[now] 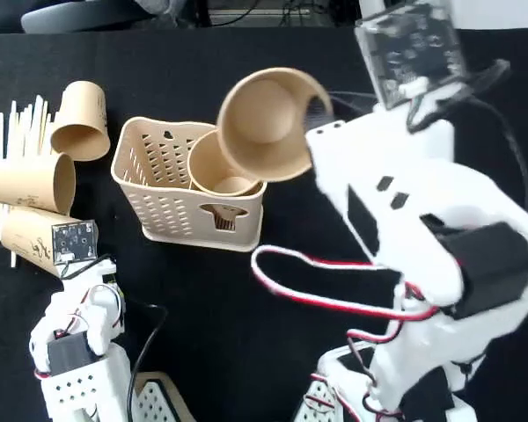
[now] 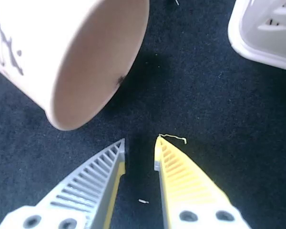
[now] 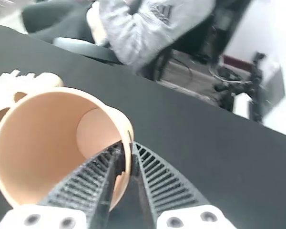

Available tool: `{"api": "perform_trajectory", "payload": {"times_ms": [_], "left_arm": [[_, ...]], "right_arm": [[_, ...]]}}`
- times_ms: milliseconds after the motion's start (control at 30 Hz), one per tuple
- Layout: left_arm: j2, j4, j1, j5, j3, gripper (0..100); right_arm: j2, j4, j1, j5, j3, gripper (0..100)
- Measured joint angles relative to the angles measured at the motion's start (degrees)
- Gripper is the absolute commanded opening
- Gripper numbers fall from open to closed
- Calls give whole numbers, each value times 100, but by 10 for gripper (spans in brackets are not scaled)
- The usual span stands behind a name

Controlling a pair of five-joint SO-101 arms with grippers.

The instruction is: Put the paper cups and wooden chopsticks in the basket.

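Basket [image 1: 189,189] first, from the high view: it sat on the black bench [image 1: 202,334] with one paper cup [image 1: 218,171] standing inside. Left of the basket, three lying cups [image 1: 79,119] [image 1: 31,183] [image 1: 35,237] rested among the wooden chopsticks [image 1: 26,127]. The right arm [image 1: 405,202] held a lifted cup [image 1: 268,123] tilted above the basket's right end.

In the left wrist view, the left jaws were empty and narrowly parted near a lying cup's mouth.

In the right wrist view, the right jaws pinched the lifted cup's rim, the basket just behind.
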Motion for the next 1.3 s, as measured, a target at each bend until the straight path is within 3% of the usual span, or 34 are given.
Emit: {"api": "perform_trajectory", "payload": {"times_ms": [800, 867, 1067, 1300], "left_arm": [[0, 0, 0, 0, 0, 109], [0, 0, 0, 0, 0, 109], [0, 0, 0, 0, 0, 109], [0, 0, 0, 0, 0, 109]], "right_arm": [[1952, -9, -316, -62, 756, 16], [2110, -44, -404, -62, 756, 60], [2215, -123, -756, -44, 774, 354], [1996, -79, -897, 853, 527, 322]]}}
